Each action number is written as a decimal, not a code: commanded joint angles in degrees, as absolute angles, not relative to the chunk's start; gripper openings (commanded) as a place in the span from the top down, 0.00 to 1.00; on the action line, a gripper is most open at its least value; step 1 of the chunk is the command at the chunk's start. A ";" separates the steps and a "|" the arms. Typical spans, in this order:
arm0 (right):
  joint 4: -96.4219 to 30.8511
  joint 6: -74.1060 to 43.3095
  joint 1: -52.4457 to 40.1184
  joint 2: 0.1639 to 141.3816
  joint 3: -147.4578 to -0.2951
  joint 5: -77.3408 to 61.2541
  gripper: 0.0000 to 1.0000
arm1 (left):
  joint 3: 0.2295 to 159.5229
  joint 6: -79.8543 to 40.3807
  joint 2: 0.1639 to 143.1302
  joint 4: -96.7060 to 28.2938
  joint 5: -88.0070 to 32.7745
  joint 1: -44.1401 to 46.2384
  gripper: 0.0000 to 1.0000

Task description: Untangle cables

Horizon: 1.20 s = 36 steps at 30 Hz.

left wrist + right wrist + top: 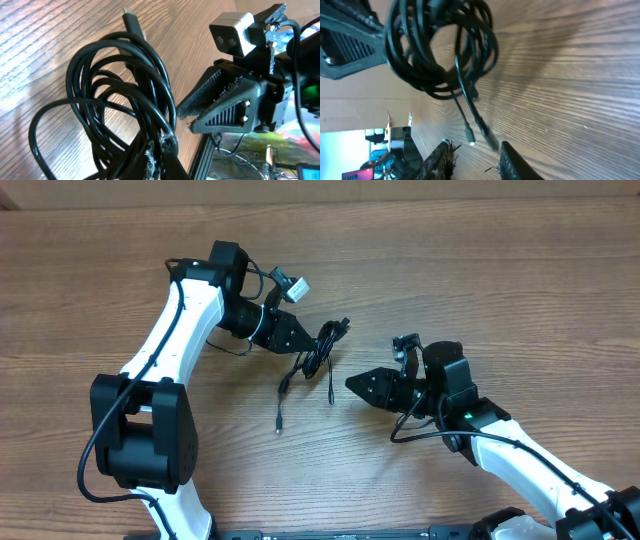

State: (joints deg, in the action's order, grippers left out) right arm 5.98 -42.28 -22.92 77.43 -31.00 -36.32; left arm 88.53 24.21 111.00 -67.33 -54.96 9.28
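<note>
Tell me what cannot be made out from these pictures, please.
1) Number of cables: overhead view, too small; both wrist views, the loops overlap.
2) Fingertips of the left gripper: left wrist view, cut off by the bottom edge and covered by cables.
3) Plug ends: right wrist view, blurred; type unclear.

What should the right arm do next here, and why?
Probably ease the right gripper forward onto the loose plug end and close: its jaws stand apart and empty just short of it, while the left gripper holds the cables.
</note>
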 commanded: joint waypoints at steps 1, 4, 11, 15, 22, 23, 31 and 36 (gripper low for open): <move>5.98 -41.65 -23.20 77.41 -31.88 -32.38 0.73 | 88.58 25.67 109.38 -67.57 -58.76 9.45 0.96; 4.97 -41.67 -23.27 77.41 -31.88 -32.71 0.73 | 88.58 25.47 109.38 -67.57 -59.42 9.45 0.96; 2.24 -41.69 -26.94 77.45 -31.83 -33.10 0.70 | 88.58 24.60 109.38 -67.61 -61.60 9.34 0.96; 2.63 -41.67 -30.24 77.45 -31.83 -33.10 0.64 | 88.58 24.58 109.38 -67.64 -61.60 9.34 0.96; 3.36 -41.71 -32.97 77.45 -31.83 -29.80 0.64 | 88.58 22.94 109.38 -67.68 -61.63 9.34 0.96; 3.36 -41.76 -33.21 77.45 -31.83 -29.17 0.67 | 88.58 22.17 109.38 -67.68 -61.67 9.34 0.96; 3.44 -41.95 -35.86 77.45 -31.83 -23.09 0.70 | 88.58 17.58 109.38 -67.46 -67.29 9.34 0.96; 4.75 -41.91 -37.39 77.45 -31.83 -21.43 0.70 | 88.58 17.52 109.38 -67.53 -68.47 9.30 0.96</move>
